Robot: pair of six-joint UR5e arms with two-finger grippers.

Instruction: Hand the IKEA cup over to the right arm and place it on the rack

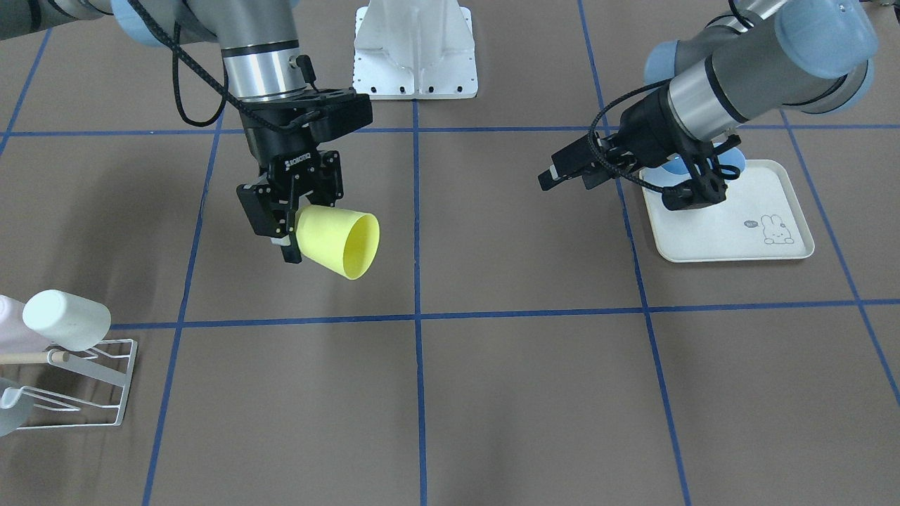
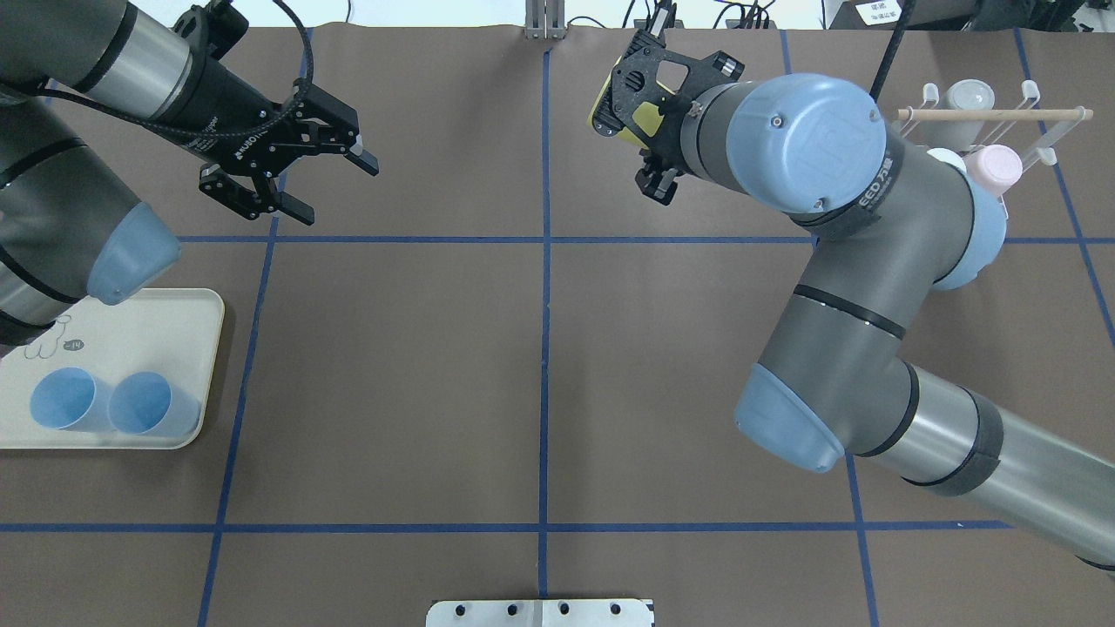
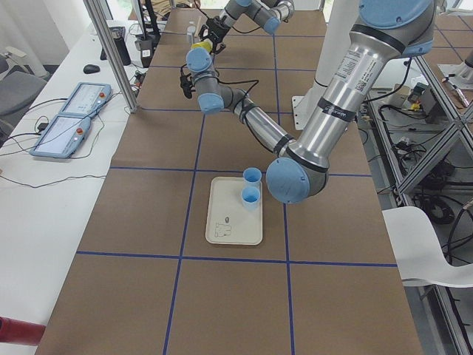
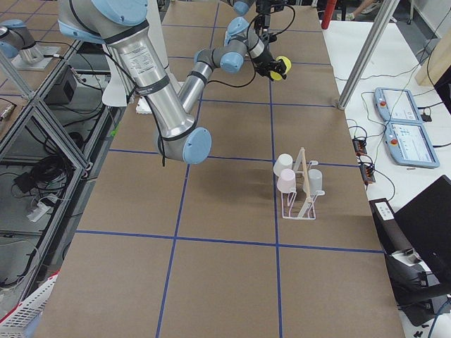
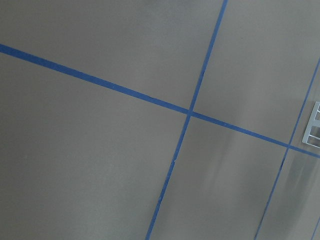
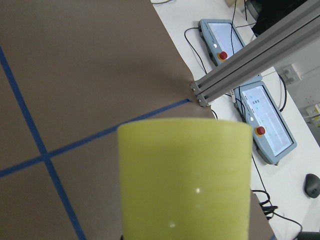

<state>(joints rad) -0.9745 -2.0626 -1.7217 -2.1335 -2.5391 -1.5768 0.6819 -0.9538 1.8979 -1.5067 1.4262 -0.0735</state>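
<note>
Right gripper point(image 1: 287, 235) pinching smooth tapered yellow plastic cup point(image 1: 337, 242) sideways, left gripper point(image 2: 340, 190) spread

Illumination is bright, even and diffuse. Shadows on the counter point(image 1: 534, 407) are soft and faint. The left wrist view shows part of the white rack at its right. In the right wrist view the near yellow cup point(image 6: 185, 180) is slightly soft.
</note>
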